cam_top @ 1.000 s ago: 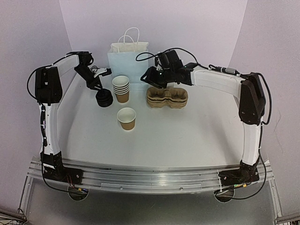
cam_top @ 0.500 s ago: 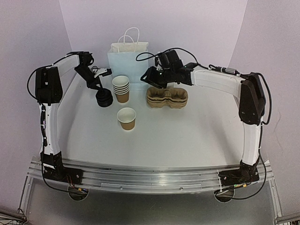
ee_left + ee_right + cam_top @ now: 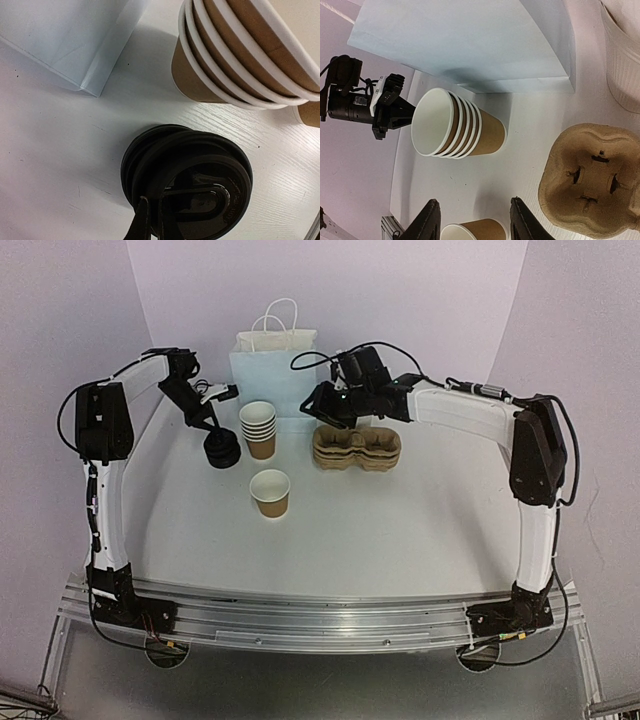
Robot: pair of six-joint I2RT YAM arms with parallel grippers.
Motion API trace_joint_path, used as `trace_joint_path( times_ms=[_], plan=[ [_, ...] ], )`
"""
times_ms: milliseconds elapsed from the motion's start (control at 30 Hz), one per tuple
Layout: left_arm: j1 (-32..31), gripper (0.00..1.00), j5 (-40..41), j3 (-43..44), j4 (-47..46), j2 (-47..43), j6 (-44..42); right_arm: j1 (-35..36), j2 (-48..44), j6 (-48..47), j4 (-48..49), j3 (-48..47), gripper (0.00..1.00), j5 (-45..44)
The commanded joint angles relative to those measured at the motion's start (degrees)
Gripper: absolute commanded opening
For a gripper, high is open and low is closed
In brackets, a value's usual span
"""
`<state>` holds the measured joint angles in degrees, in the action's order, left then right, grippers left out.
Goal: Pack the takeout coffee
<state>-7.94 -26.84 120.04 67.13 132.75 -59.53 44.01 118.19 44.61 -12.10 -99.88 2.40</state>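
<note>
A stack of black lids (image 3: 222,451) sits at the back left of the table. My left gripper (image 3: 211,430) is shut on the rim of the top lid (image 3: 200,175), which tilts off the stack; both fingers (image 3: 141,220) pinch its near edge. A stack of several kraft cups (image 3: 259,426) stands just right of the lids and also shows in the right wrist view (image 3: 457,129). A single kraft cup (image 3: 270,492) stands upright in front of it. My right gripper (image 3: 320,408) is open and empty above the table, with the single cup (image 3: 477,231) below and between its fingers.
A white paper bag (image 3: 272,368) stands at the back behind the cup stack. A pile of pulp cup carriers (image 3: 357,448) lies right of the cups, under my right arm. A ribbed white cup (image 3: 622,60) stands behind the carriers.
</note>
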Motion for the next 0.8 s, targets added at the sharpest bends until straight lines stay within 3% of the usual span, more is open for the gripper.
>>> trace_joint_path(
  times_ms=[0,500,767],
  plan=[
    [-0.16,0.00,-2.33,3.87,1.14,-1.48,1.60,-0.24,0.91,0.38,0.05,-1.83,0.44,0.70],
    [0.57,0.00,-2.12,5.39,1.40,-1.64,1.80,-0.27,0.67,0.47,0.05,-1.86,0.44,1.01],
    [0.57,0.00,-4.15,1.21,4.37,-10.76,3.17,-0.24,-0.37,-0.05,-0.01,-2.41,0.44,1.64]
  ],
)
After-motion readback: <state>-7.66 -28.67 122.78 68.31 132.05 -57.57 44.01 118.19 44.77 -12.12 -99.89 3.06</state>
